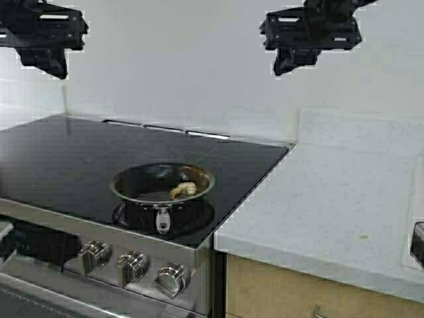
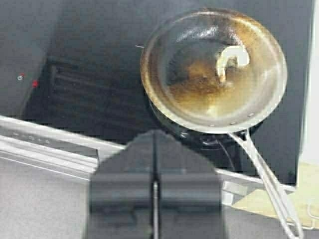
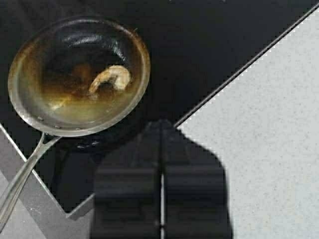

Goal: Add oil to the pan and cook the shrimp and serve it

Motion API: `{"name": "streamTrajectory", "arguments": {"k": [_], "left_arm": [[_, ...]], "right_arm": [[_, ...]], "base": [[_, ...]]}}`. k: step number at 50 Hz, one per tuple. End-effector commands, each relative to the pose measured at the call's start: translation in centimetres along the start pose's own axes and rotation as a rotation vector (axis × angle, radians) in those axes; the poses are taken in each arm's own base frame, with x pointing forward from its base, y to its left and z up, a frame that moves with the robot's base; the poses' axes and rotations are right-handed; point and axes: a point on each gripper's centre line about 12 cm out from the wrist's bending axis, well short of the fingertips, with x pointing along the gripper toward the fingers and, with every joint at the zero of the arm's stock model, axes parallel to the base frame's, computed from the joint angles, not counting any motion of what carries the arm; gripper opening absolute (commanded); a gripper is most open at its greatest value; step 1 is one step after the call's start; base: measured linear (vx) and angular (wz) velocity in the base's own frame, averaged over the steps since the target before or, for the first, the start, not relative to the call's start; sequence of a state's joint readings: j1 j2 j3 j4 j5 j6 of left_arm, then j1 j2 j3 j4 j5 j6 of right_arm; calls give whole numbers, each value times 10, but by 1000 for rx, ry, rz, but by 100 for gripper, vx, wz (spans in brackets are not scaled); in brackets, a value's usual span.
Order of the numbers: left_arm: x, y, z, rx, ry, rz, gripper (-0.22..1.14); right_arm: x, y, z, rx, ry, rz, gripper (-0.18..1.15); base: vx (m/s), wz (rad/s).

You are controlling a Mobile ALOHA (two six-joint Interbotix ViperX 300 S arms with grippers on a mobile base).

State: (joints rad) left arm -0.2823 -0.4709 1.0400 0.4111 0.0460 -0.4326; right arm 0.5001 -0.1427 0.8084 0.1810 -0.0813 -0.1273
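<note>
The steel pan (image 1: 163,180) sits on the black cooktop's front right burner, its handle pointing toward the stove front. One pale curved shrimp (image 1: 183,190) lies inside it, also seen in the left wrist view as the shrimp (image 2: 232,59) in the browned pan (image 2: 214,69) and in the right wrist view as the shrimp (image 3: 110,78) in the pan (image 3: 79,74). A thin film of oil (image 3: 84,107) glistens on the pan's bottom; no jug shows. My left gripper (image 2: 154,137) hangs high at upper left, shut and empty. High above the cooktop's right edge, my right gripper (image 3: 160,125) is likewise shut, holding nothing.
The black glass cooktop (image 1: 73,159) has knobs (image 1: 132,265) along its steel front. A white speckled counter (image 1: 331,205) lies to the right, with a dark object (image 1: 417,244) at its far right edge. A white wall stands behind.
</note>
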Motion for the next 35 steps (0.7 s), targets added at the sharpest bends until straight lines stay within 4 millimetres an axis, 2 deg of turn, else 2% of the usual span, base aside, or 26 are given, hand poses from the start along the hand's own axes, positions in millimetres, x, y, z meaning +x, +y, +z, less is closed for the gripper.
{"name": "streamTrajectory", "arguments": {"k": [1, 15, 27, 32, 35], "left_arm": [[-2, -1, 7, -13, -24, -5, 5], [-2, -1, 10, 3, -32, -4, 2], [13, -3, 5, -3, -7, -19, 3], [15, -7, 9, -21, -59, -52, 6], [15, -9, 9, -25, -90, -72, 13]], "right_arm": [[-5, 0, 11, -3, -58, -1, 5], [-6, -1, 7, 4, -82, -8, 5], [-5, -1, 8, 7, -94, -10, 5], [-5, -1, 8, 7, -96, -11, 5], [-5, -1, 9, 7, -97, -11, 5]], "base": [[0, 0], [0, 0], [0, 0], [0, 0], [0, 0]]}}
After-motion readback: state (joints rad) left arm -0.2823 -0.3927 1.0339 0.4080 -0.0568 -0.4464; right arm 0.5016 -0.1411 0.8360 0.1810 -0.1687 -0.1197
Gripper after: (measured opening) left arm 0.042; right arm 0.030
